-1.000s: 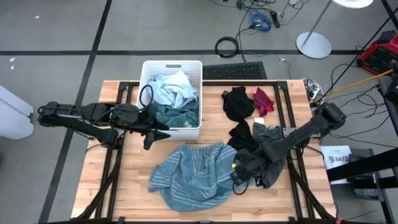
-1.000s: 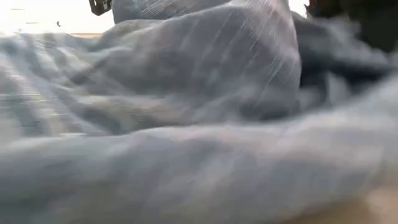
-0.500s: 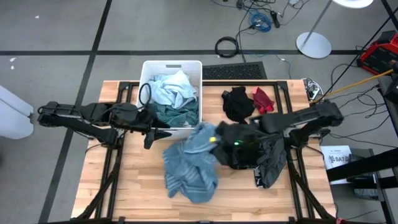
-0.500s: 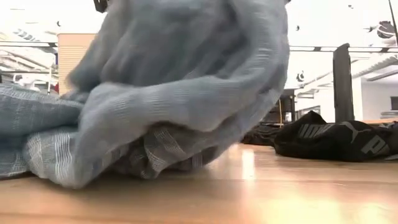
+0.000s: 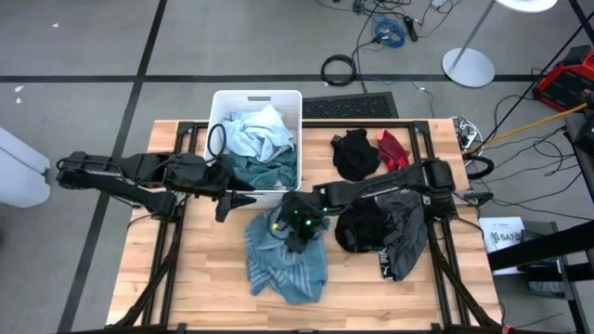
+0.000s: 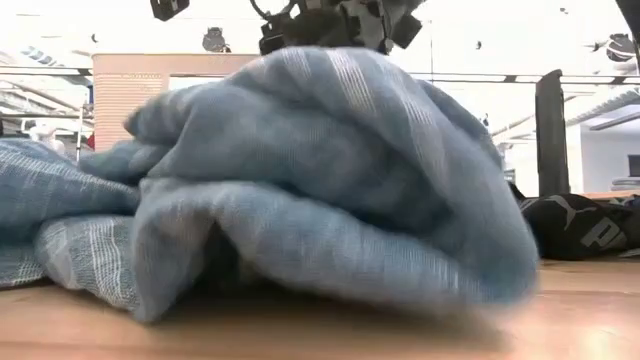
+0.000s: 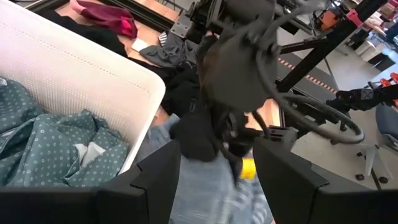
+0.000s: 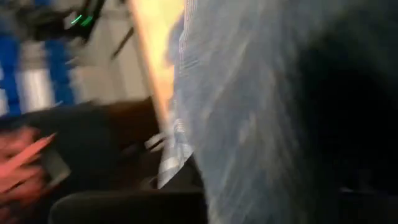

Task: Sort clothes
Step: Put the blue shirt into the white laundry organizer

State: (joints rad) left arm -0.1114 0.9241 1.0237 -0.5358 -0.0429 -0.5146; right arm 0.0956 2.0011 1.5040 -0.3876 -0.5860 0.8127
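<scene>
Reading PUMA lettering on black garment [image 6: 590,232]

wooden table [image 5: 195,278], clothes [image 5: 283,264], white bin [image 5: 220,109]

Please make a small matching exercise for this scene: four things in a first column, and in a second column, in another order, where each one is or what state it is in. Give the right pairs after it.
Things:
1. blue striped garment
2. red garment
3. teal dotted garment
4. left end effector

Places or states:
A. inside the white bin
B. at the table's far edge, right of a black garment
C. open, waiting beside the bin
D. bunched at the table's middle, held by the right end effector

Pairs: 1-D, 2-B, 3-A, 4-C
</scene>
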